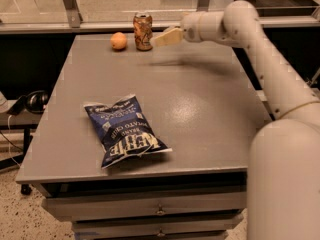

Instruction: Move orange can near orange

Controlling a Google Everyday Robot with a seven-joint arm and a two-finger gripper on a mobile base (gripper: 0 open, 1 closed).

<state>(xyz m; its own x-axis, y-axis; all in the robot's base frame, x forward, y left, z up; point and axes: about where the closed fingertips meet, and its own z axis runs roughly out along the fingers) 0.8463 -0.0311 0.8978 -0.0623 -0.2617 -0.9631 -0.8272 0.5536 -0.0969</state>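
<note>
The orange can (143, 31) stands upright near the far edge of the grey table (200, 109). The orange (118, 40) lies just left of it, a small gap apart. My gripper (159, 39) is just right of the can, a little above the table. It is open and holds nothing. Its cream fingers (169, 35) point left towards the can, with the tips close to the can's side.
A blue chip bag (125, 130) lies flat on the near-left part of the table. My arm (260, 49) reaches in from the right over the table's far right corner. A railing and glass wall run behind the table. Drawers sit under its front edge.
</note>
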